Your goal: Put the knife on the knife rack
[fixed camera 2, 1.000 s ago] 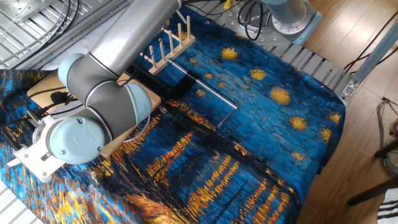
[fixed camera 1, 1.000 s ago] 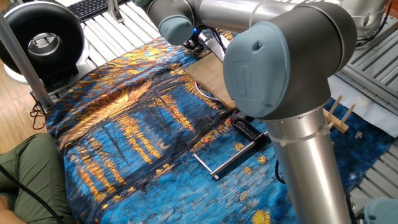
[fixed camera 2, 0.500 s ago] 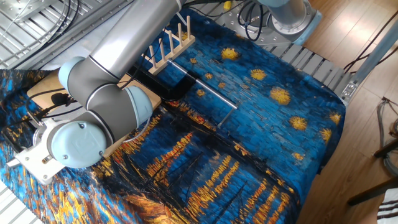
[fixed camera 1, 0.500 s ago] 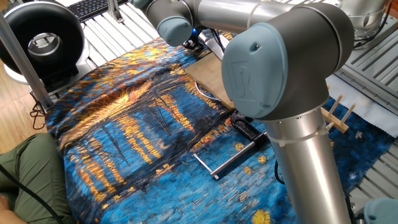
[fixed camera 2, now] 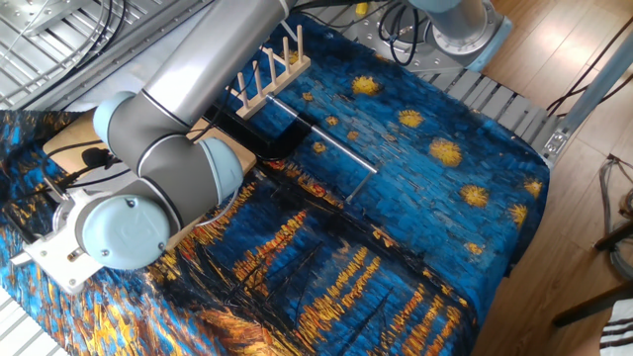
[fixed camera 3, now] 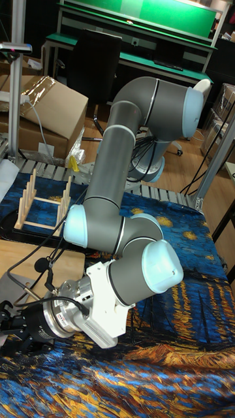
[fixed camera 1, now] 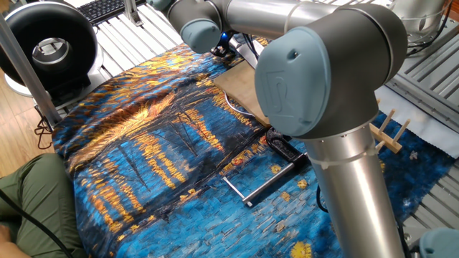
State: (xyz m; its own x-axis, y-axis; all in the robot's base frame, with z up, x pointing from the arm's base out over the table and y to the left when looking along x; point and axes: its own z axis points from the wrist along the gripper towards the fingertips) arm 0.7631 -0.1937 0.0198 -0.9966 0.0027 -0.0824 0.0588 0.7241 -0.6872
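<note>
The knife's broad grey blade shows in part on the board, by the gripper; the arm's bulk covers much of the bamboo cutting board (fixed camera 1: 242, 86). The knife rack (fixed camera 1: 391, 132) is a light-wood pegged frame standing at the cloth's edge, also seen as the rack (fixed camera 2: 267, 71) and the rack (fixed camera 3: 42, 209), with nothing in it. My gripper (fixed camera 1: 224, 49) is a dark shape hovering at the far end of the board, well away from the rack. In the tall fixed view the gripper (fixed camera 3: 8, 326) is cut off by the left border. Its fingers do not show clearly anywhere.
A black clamp (fixed camera 1: 283, 150) with a long silver rod (fixed camera 1: 262, 186) lies on the painted blue-and-orange cloth between board and rack. A black round fan (fixed camera 1: 50, 46) and a keyboard (fixed camera 1: 104, 8) sit beyond the cloth. The arm's elbow (fixed camera 1: 315, 64) looms over the middle.
The wrist has shifted only very slightly near the board's end. Rack, clamp and board have not moved.
</note>
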